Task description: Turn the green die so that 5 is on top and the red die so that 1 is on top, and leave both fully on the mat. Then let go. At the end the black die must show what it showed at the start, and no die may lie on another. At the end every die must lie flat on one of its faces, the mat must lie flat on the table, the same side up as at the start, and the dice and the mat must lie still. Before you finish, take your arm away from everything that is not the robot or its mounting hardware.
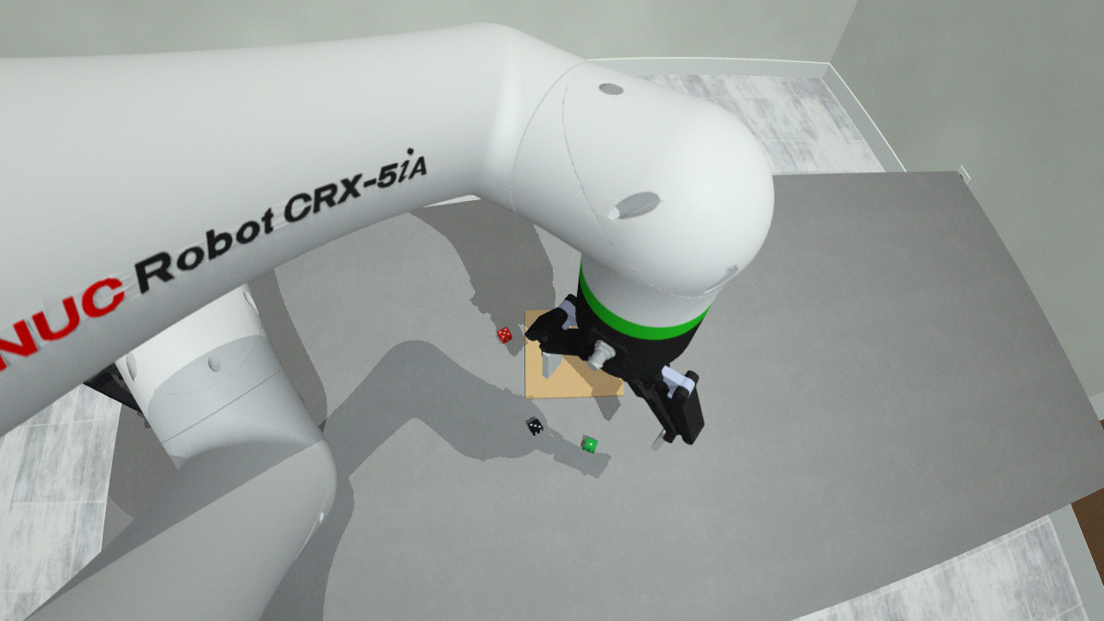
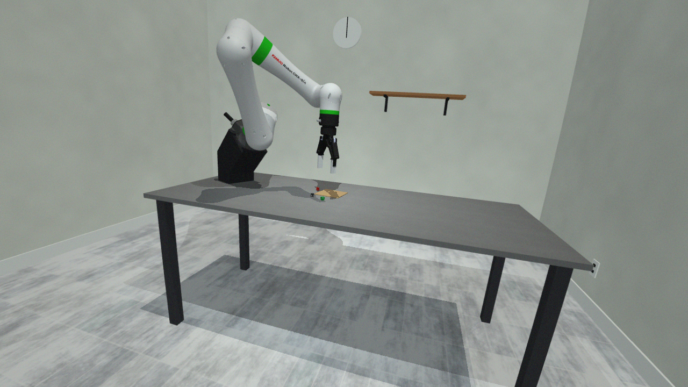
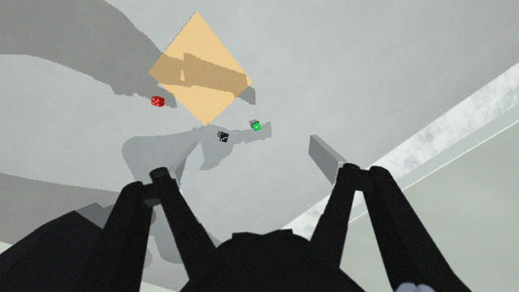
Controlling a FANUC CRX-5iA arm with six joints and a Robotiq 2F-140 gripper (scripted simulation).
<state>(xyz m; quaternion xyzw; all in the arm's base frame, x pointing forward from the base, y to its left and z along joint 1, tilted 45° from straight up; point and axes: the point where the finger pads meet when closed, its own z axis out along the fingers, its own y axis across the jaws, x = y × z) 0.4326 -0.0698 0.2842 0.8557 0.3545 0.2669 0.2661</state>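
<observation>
Above bench point(image 2: 432, 216), arm point(image 2: 288, 74) reaches out from black pedestal point(image 2: 230, 163), elbow high, wrist bent straight down. Gripper point(image 2: 326, 168) hangs well above mat point(image 3: 211, 36), jaws fully open, holding nothing. Wrist view: pads point(image 3: 324, 156) spread wide, dice visible between them far below. Red die point(image 1: 503, 334) on bench just beside mat edge. Green die point(image 1: 589, 443) and black die point(image 1: 534, 425) near each other, apart, both off mat on bench. Pips too small to read.
</observation>
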